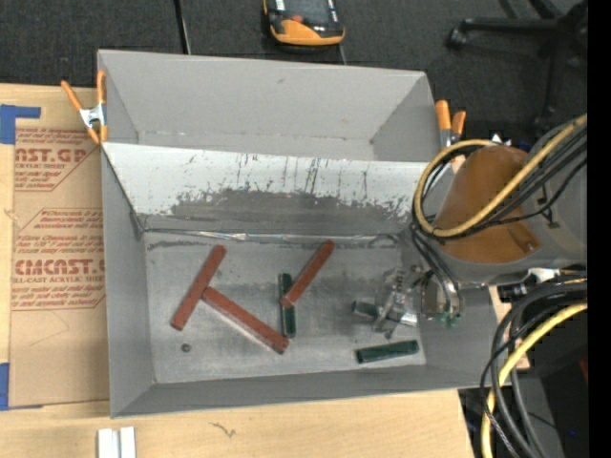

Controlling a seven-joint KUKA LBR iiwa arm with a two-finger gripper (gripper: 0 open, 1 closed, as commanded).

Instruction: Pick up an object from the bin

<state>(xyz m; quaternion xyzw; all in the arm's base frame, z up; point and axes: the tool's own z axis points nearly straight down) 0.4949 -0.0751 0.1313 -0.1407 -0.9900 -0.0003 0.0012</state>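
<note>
Three flat red-brown bars point(198, 287) lie left and centre in the scuffed grey metal bin point(124, 256), with two dark green bars point(388, 352). The gripper point(393, 313) hangs low at the right beside a short dark green piece point(365, 307); I cannot tell its grip.

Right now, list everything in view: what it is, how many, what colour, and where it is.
Grey metal bin: one, grey, centre of the view.
Reddish-brown flat sticks: three, reddish-brown; two touching on the bin floor's left, one slanted at centre.
Dark green flat sticks: two, dark green; one at centre against the slanted reddish one, one by the floor's front right edge.
Small dark piece: one, dark, kind unclear, beside the tool.
Dark speck: one, floor's front left.
Orange-and-black handheld device: one, outside the bin, beyond its far wall.
Tool: one, metallic, low over the floor's right side.
Arm with orange cover: one, with cables, reaching in from the right.
</note>
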